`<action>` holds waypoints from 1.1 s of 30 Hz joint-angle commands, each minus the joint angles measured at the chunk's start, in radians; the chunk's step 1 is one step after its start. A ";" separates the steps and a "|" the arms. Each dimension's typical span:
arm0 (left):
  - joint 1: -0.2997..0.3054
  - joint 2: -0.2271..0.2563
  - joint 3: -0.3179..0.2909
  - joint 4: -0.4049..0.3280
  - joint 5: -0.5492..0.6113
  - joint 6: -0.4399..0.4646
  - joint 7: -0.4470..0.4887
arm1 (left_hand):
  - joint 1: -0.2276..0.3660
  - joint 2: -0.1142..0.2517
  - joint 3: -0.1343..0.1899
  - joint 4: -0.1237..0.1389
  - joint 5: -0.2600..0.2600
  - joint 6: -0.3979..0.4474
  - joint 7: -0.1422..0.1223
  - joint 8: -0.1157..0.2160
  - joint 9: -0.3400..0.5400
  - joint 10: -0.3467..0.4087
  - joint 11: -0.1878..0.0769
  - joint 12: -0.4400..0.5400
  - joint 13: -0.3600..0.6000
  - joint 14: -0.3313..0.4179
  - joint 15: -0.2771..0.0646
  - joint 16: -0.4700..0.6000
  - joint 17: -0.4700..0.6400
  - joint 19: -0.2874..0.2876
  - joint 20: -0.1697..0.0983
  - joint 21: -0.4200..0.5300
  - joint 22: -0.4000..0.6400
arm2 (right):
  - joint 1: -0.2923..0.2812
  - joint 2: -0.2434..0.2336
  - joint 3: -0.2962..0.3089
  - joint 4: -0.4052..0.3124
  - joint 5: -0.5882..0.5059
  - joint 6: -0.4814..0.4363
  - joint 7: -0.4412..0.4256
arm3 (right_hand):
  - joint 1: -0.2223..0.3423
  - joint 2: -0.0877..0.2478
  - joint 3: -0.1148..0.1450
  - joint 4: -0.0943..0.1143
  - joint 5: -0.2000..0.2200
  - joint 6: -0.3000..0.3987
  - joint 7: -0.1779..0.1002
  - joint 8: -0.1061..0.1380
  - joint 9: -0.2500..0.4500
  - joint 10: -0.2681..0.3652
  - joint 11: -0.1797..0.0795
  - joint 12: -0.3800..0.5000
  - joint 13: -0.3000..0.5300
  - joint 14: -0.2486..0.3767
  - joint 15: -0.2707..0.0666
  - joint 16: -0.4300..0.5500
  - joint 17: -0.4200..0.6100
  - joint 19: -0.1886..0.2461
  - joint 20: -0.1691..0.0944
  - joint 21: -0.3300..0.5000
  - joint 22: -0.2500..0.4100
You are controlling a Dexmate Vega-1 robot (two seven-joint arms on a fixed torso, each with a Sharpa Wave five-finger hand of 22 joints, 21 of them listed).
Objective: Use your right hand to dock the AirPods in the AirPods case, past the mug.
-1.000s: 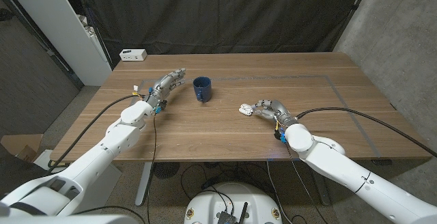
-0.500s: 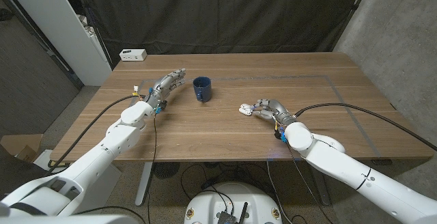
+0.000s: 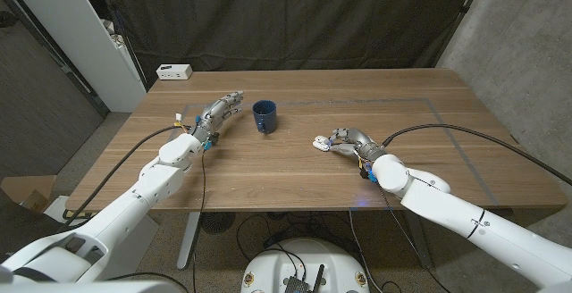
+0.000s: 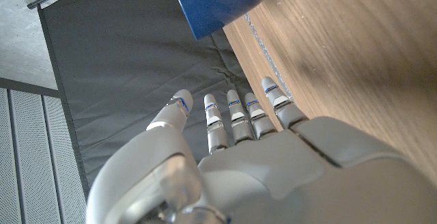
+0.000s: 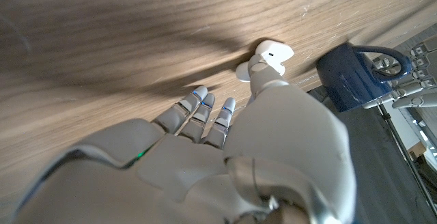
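Over the last second my right robot hand (image 3: 344,138) had crept slightly left, fingertips touching the white earbud case (image 3: 320,142), apparently not yet clamped on it. It lay on the tabletop (image 3: 429,132), right of the blue mug (image 3: 264,115). I judged a slow, square pinch best. The left robot hand (image 3: 219,110) waited, fingers spread.

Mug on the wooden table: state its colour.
Dark blue ceramic mug; clearest in the head view.
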 commanded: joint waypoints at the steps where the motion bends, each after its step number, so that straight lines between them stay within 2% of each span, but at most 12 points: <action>1: -0.004 -0.008 0.003 0.012 -0.002 0.001 -0.003 | -0.007 0.002 -0.001 -0.003 0.003 0.002 0.000 0.001 0.002 0.002 -0.005 0.007 0.001 0.005 -0.018 0.000 0.003 0.008 -0.002 -0.002 0.002 | 0.021 -0.001 -0.008 -0.004 -0.065 -0.029 0.066 | -0.008 0.012 -0.004 0.015 -0.008 0.023 0.000 0.008 0.002 -0.002 -0.003 0.001 0.002 -0.004 -0.136 0.005 0.006 -0.002 0.001 0.004 0.002; 6: -0.009 -0.008 0.004 0.019 -0.002 0.000 -0.010 | -0.008 0.002 -0.002 -0.002 0.003 0.001 -0.002 0.000 0.002 0.001 -0.004 0.007 0.001 0.006 -0.017 0.000 0.003 0.009 -0.002 -0.003 0.002 | 0.022 0.002 -0.008 -0.001 -0.068 -0.032 0.073 | -0.024 -0.001 -0.018 0.020 -0.013 0.048 0.001 0.017 0.003 0.006 0.004 0.006 0.002 -0.003 -0.132 0.008 0.007 -0.001 0.007 0.006 0.002; 19: -0.018 -0.005 0.009 0.017 -0.001 0.017 -0.013 | -0.010 0.000 -0.003 -0.002 0.003 -0.001 -0.003 -0.001 0.002 0.000 -0.002 0.007 0.001 0.005 -0.018 0.000 0.003 0.009 -0.002 -0.004 0.003 | -0.011 0.013 0.015 0.009 -0.072 0.000 0.030 | -0.028 -0.052 -0.044 0.005 -0.007 0.072 0.011 0.026 0.008 0.039 0.007 0.019 0.004 0.028 -0.132 0.015 -0.005 0.020 0.015 0.014 0.002; 28: -0.025 -0.011 0.013 0.023 0.004 0.010 -0.016 | -0.010 0.000 -0.003 -0.003 0.003 0.000 -0.004 0.000 0.002 0.000 -0.005 0.007 0.001 0.003 -0.016 -0.001 0.003 0.009 -0.002 -0.006 0.003 | -0.058 0.021 0.036 0.028 -0.097 0.090 -0.042 | -0.028 -0.067 -0.046 0.005 0.006 0.081 0.022 0.040 0.029 0.076 0.000 0.032 0.006 0.080 -0.149 0.024 -0.014 0.046 0.010 0.021 0.001; 33: -0.025 -0.012 0.014 0.022 0.004 0.014 -0.013 | -0.010 0.000 -0.003 -0.003 0.003 -0.001 -0.005 0.000 0.002 0.000 -0.004 0.007 0.001 0.004 -0.017 -0.001 0.003 0.010 -0.002 -0.006 0.003 | -0.074 0.032 0.045 0.040 -0.108 0.122 -0.064 | -0.027 -0.075 -0.044 0.005 0.015 0.096 0.029 0.056 0.044 0.096 -0.004 0.038 0.009 0.104 -0.159 0.026 -0.019 0.057 0.010 0.021 0.001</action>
